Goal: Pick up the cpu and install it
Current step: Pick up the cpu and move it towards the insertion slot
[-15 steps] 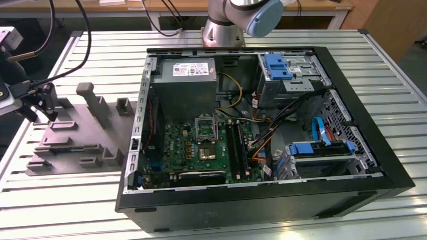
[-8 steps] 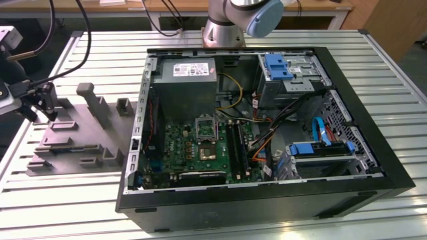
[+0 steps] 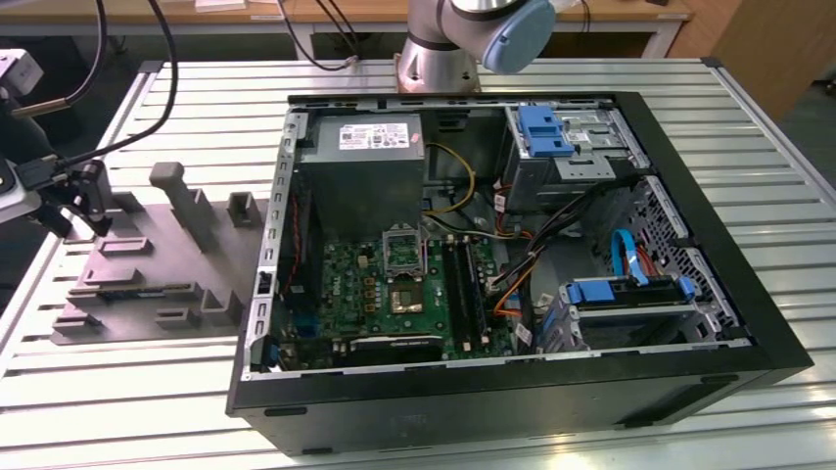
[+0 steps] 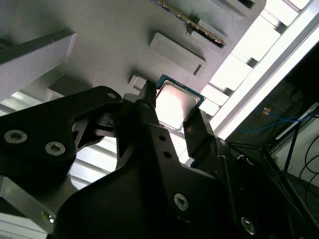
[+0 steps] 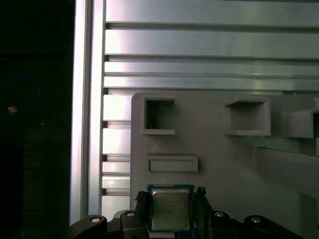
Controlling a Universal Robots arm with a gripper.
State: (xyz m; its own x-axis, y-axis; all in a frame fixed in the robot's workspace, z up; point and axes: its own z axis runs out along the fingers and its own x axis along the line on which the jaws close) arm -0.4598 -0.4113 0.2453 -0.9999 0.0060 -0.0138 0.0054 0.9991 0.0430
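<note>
The cpu (image 5: 169,208) is a small square chip with a pale metal top and a green rim. It is held at a corner of the grey fixture plate (image 5: 219,159). My gripper (image 5: 171,195) has one black finger against each of two opposite sides of the chip. The second wrist view shows the cpu (image 4: 175,103) between the same fingers of the gripper (image 4: 173,102). In the exterior view the gripper (image 3: 76,217) is low over the fixture plate (image 3: 144,284) at the exterior view's left. The open computer case (image 3: 496,245) lies beside it, with the motherboard socket (image 3: 402,250) facing up.
Upright grey blocks (image 3: 176,191) and pockets rise from the fixture plate close to the gripper. The slatted metal table (image 3: 131,392) ends just beyond the fixture. The case's black walls, cables and blue drive brackets (image 3: 542,132) surround the motherboard. The arm's base (image 3: 438,59) stands behind the case.
</note>
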